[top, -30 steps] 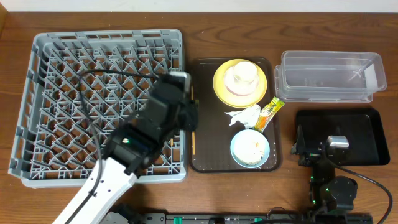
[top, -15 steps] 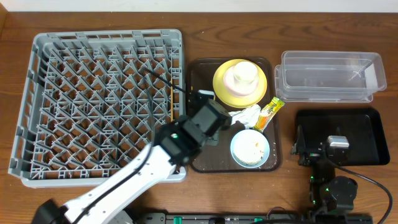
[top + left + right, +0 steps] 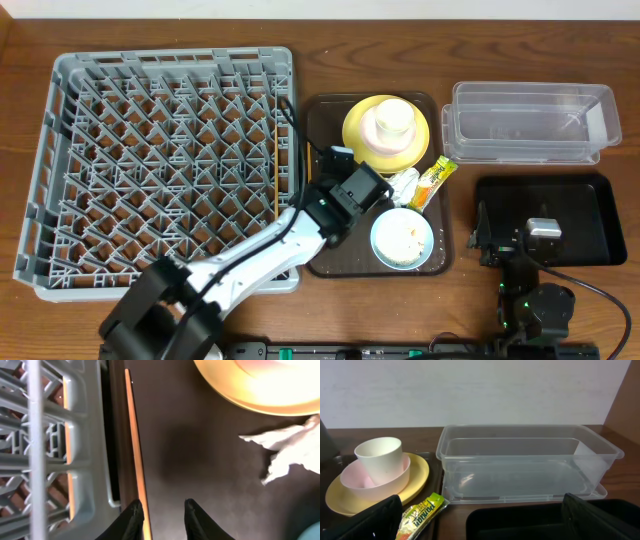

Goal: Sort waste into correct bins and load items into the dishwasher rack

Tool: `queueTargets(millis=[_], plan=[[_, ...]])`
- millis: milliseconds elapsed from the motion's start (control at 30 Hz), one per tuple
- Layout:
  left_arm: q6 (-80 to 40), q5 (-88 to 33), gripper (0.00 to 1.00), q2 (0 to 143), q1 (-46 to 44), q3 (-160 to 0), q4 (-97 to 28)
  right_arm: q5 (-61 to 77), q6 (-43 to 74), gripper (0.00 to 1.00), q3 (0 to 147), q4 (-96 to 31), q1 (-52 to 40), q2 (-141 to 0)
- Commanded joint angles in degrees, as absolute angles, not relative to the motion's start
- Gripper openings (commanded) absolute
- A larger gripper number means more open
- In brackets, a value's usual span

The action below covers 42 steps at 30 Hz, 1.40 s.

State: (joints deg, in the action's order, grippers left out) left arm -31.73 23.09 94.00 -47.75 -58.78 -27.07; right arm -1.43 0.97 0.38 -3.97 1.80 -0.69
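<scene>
My left gripper (image 3: 162,510) hangs open over the left side of the brown tray (image 3: 335,262). A wooden chopstick (image 3: 136,455) lies on the tray between its fingers, close to the left fingertip (image 3: 135,510). Another chopstick (image 3: 275,165) rests in the grey rack (image 3: 150,160) by its right edge. The yellow plate (image 3: 358,140) carries a bowl (image 3: 372,150) and the white cup (image 3: 393,120). Beside them lie the napkin (image 3: 403,185), the wrapper (image 3: 432,182) and a blue bowl (image 3: 380,238) holding rice. My right gripper (image 3: 485,520) stands open over the black tray (image 3: 580,215).
The clear container (image 3: 530,125) sits behind the black tray, with nothing in it. The left arm (image 3: 300,225) stretches from the table's front over the rack's front right corner. The rack wall stands right against the brown tray's left edge.
The left arm swung from over the rack's right side to the brown tray's left part. One chopstick now shows lying in the rack. The right arm stayed still.
</scene>
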Motion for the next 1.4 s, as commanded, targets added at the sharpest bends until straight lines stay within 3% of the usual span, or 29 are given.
queueTargets(millis=[0, 633, 800, 1233, 1367], plan=[[-32.2, 26.5, 0.34, 95.9, -47.8, -59.6, -26.2, -1.4, 0.6, 0.99, 0.3, -4.2, 2.3, -0.3], [-32.2, 26.7, 0.35, 98.1, -47.7, -59.6, -24.1, -1.4, 0.6, 0.99, 0.3, -4.2, 2.3, -0.3], [-32.2, 26.7, 0.21, 98.1, -47.7, -59.6, -24.1, -1.4, 0.6, 0.99, 0.3, -4.2, 2.3, -0.3], [-32.3, 30.1, 0.22, 102.6, -46.9, -59.4, -24.1, -1.4, 0.6, 0.99, 0.3, -4.2, 2.3, -0.3], [-32.3, 30.0, 0.27, 105.1, -46.9, -59.4, -24.1, -1.4, 0.6, 0.99, 0.3, -4.2, 2.3, -0.3]])
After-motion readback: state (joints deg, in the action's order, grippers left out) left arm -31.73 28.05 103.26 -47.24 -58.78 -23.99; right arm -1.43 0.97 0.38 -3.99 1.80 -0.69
